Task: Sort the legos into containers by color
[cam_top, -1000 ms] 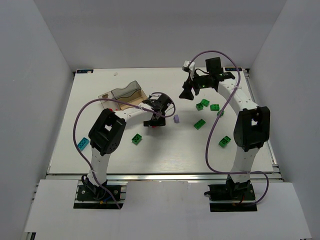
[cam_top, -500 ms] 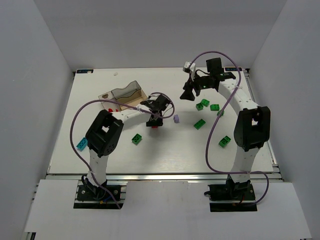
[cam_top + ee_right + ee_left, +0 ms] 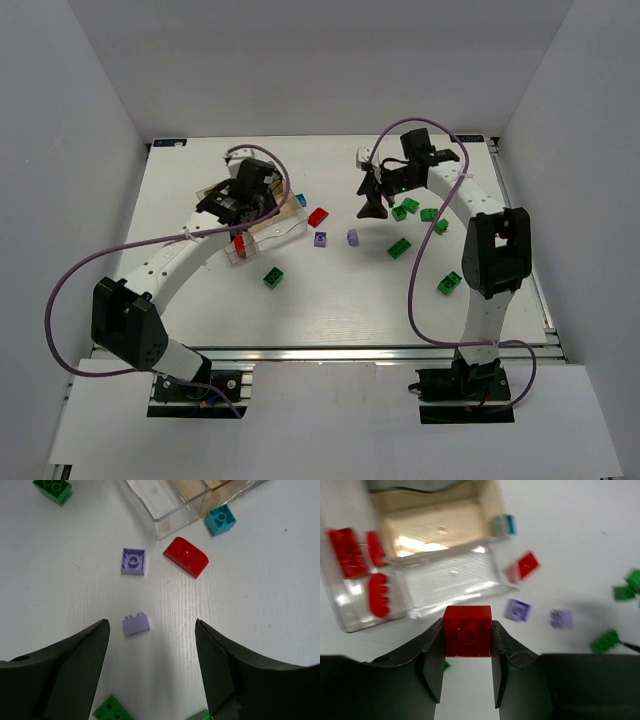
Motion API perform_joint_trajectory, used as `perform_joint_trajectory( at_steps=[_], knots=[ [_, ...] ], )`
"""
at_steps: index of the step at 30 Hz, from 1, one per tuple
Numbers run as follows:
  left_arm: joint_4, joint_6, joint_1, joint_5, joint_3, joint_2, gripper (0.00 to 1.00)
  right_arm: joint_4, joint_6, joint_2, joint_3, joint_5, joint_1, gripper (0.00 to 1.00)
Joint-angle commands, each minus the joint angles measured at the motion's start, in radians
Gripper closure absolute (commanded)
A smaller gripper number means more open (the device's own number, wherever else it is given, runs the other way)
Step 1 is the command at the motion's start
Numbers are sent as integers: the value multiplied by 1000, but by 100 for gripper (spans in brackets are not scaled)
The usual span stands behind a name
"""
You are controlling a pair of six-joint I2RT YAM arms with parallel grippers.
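While we hang by clear box [image 3: 435, 527], our left gripper [image 3: 467, 641] pinches red brick [image 3: 467, 629]; our right gripper [image 3: 150, 626], right of box, fingers spread wide, holds nothing.

A white worktop [image 3: 330, 300] lies under the left pincer [image 3: 467, 632] and the right pincer [image 3: 150, 626]. Pale grey walls [image 3: 80, 150] stand to the left of the left pincer, to the right of the right pincer and beyond both. A silvery rail [image 3: 330, 352] runs along the worktop's near edge, well behind both pincers, and a small blue label [image 3: 166, 142] sits far beyond the left one.
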Motion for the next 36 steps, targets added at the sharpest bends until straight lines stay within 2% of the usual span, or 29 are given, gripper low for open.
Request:
perform_joint_trajectory(
  at_steps=[1, 6, 9, 11, 12, 14, 18, 19, 23, 28, 36],
  knots=[
    [-107, -20, 90, -99, -58, -6, 100, -32, -61, 41, 91, -49, 26, 25],
    [-144, -28, 173, -119, -95, 5, 100, 82, -10, 56, 84, 55, 68, 25],
    [-127, -18, 218, -107, -114, 23, 95, 126, -85, 82, 99, 94, 94, 24],
    [-120, -9, 236, -96, -112, 40, 93, 99, -233, 101, 128, 68, 103, 25],
    [-114, -5, 251, -91, -112, 55, 85, 91, -281, 119, 138, 58, 106, 24],
    [-100, 2, 265, -71, -109, 68, 80, 85, -381, 136, 150, 45, 119, 24],
    [-78, 6, 287, -42, -102, 102, 58, 47, -511, 207, 210, 37, 154, 22],
    [-75, 6, 299, -37, -100, 114, 49, 36, -527, 224, 225, 47, 158, 22],
    [-71, 9, 321, -13, -91, 128, 36, 30, -539, 296, 280, 63, 183, 23],
    [-74, 28, 330, 22, -65, 108, 29, 28, -553, 360, 342, 93, 206, 23],
    [-116, 45, 330, 47, -48, -30, 28, -75, -649, 465, 438, 146, 221, 26]
  ],
)
